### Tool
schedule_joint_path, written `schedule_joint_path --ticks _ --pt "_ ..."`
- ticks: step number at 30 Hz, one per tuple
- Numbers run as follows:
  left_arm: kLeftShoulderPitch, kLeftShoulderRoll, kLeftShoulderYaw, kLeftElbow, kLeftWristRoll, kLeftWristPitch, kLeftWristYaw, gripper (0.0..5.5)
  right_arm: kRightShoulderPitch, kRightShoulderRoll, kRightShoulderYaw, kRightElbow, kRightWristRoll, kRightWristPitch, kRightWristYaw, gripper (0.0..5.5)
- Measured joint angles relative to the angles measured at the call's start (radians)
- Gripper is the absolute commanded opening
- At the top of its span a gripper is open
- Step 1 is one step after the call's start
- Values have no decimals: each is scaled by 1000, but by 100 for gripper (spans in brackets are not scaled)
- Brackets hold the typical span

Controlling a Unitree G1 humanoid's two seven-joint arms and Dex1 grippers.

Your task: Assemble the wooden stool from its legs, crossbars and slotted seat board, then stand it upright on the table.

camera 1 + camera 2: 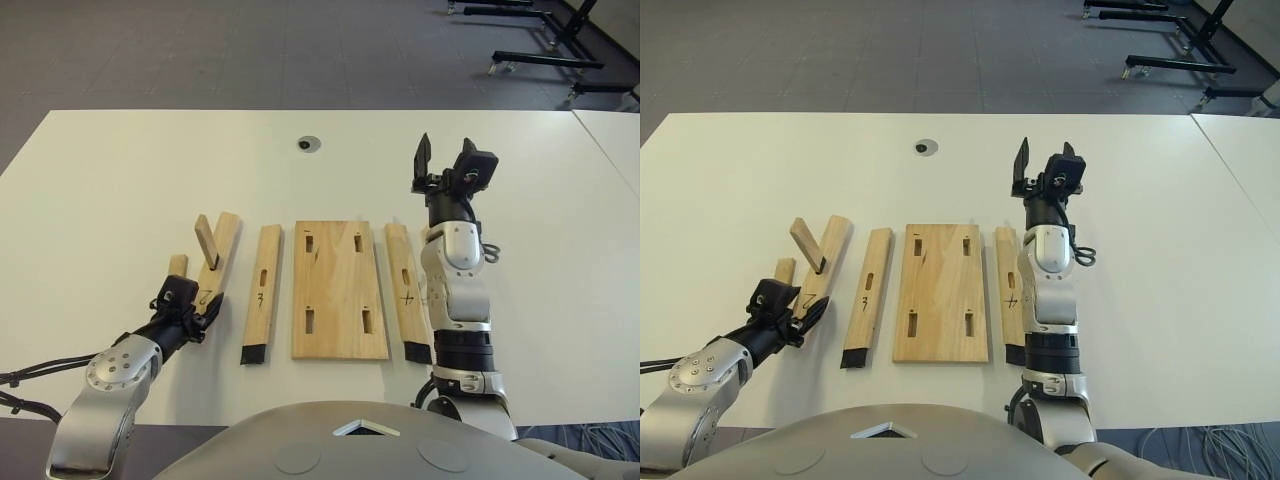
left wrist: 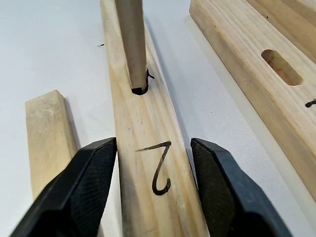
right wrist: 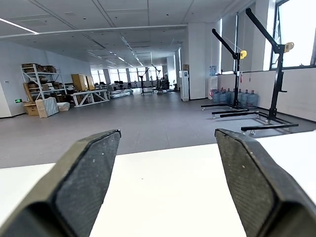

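Well, the white desk (image 1: 120, 170) is wide, with lots of bare room toward 12 o'clock and out to both sides. The seat board (image 1: 340, 290) lies flat in the middle, slots up, so the pegs can go in later.

At 3 o'clock, just beside the board, lies a third leg (image 1: 403, 275). At 9 o'clock lies the leg marked 3 (image 1: 263, 290), and farther out the leg marked 2 (image 2: 148, 128). All are in a row, near the desk's 6 o'clock edge, easy to reach.

A crossbar (image 1: 205, 240) stands tilted in the slot of the leg marked 2. I think that joint is the step going on now. A loose crossbar (image 1: 177, 265) lies just beside that leg, on its 9 o'clock side.

The left fingers (image 2: 89, 187) are spread apart, one on each side of the leg marked 2, low by its near end. They look ready to squeeze it, but I cannot tell if they touch.

The right fingers (image 3: 84, 192) are released and hold nothing. They point up past the board at about 1 o'clock, out of the way.
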Motion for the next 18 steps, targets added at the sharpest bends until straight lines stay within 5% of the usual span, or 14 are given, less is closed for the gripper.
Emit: schedule_joint_path --ticks 18 --pt "-94 -60 66 11 -76 112 32 203 -10 -1 -17 -8 31 22 -10 354"
